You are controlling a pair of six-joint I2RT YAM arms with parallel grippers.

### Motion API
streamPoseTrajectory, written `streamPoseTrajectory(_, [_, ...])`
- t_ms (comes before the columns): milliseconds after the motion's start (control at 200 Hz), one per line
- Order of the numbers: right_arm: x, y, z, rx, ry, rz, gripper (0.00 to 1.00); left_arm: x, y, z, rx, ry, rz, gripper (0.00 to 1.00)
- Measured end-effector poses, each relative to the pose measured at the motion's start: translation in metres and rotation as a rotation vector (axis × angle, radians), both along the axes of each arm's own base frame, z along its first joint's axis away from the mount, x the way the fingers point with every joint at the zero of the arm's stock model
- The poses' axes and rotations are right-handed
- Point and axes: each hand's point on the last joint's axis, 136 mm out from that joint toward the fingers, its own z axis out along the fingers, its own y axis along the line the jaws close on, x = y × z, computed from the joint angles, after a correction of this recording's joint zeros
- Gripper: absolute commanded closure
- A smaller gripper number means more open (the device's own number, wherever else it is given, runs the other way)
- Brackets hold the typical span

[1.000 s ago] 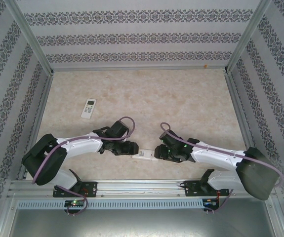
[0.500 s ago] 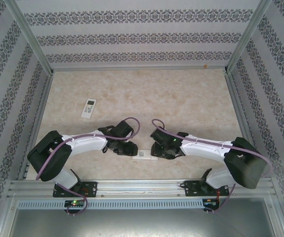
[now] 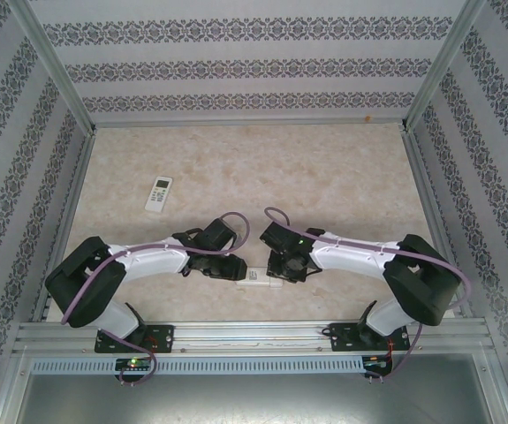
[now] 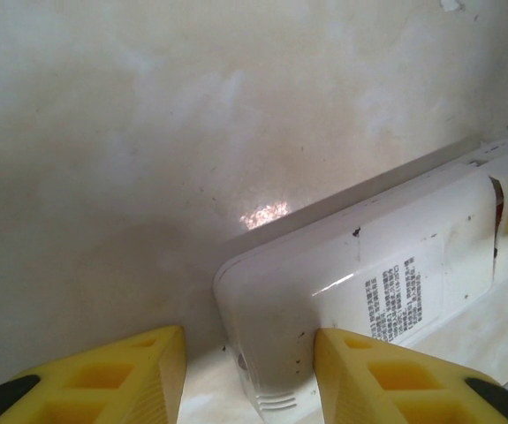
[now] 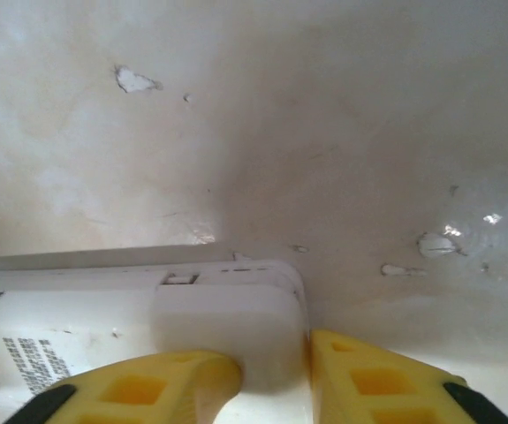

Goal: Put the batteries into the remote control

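Remote control: lying back-up, battery cover seemingly on.
Left tool, right tool: straddling opposite remote ends; whether clenching, cannot tell.
Progress: loading seemingly not begun.

The white remote control lying face down has a printed label on its back. It carries several short rows of small dark characters, and from here they are too fine to read.
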Motion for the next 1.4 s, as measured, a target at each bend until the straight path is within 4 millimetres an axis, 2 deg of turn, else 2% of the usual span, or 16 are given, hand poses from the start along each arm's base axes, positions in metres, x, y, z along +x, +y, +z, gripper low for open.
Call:
streamPoseTrajectory(110, [-0.001, 0.001, -0.001, 0.042, 0.012, -0.101, 0.87, 0.000, -0.001, -0.001, -0.013, 0.001, 0.008, 0.56])
streamPoseTrajectory(290, [-0.003, 0.004, 0.001, 0.064, -0.006, -0.181, 0.86, 0.001, -0.001, -0.001, -0.017, 0.007, 0.017, 0.56])
streamPoseTrajectory(530, [-0.004, -0.006, 0.007, 0.151, -0.125, -0.255, 0.73, 0.002, -0.001, -0.001, -0.010, 0.023, 0.037, 0.56])
streamPoseTrajectory(764, [0.000, -0.015, 0.013, 0.166, -0.161, -0.177, 0.61, 0.003, -0.001, 0.000, -0.005, 0.022, 0.039, 0.56])
streamPoseTrajectory(939, [0.001, -0.013, 0.015, 0.167, -0.173, -0.100, 0.57, 0.004, -0.002, 0.001, -0.002, 0.025, 0.040, 0.56])
streamPoseTrajectory(1099, [0.004, -0.006, 0.017, 0.162, -0.182, -0.052, 0.60, 0.004, -0.002, 0.001, 0.002, 0.030, 0.039, 0.56])
streamPoseTrajectory(1234, [0.003, -0.007, 0.005, 0.125, -0.155, -0.040, 0.66, 0.004, -0.002, 0.001, 0.003, 0.030, 0.039, 0.56])
streamPoseTrajectory(1404, [0.005, -0.006, 0.002, 0.099, -0.139, -0.045, 0.71, 0.004, -0.002, 0.001, 0.003, 0.030, 0.039, 0.56])
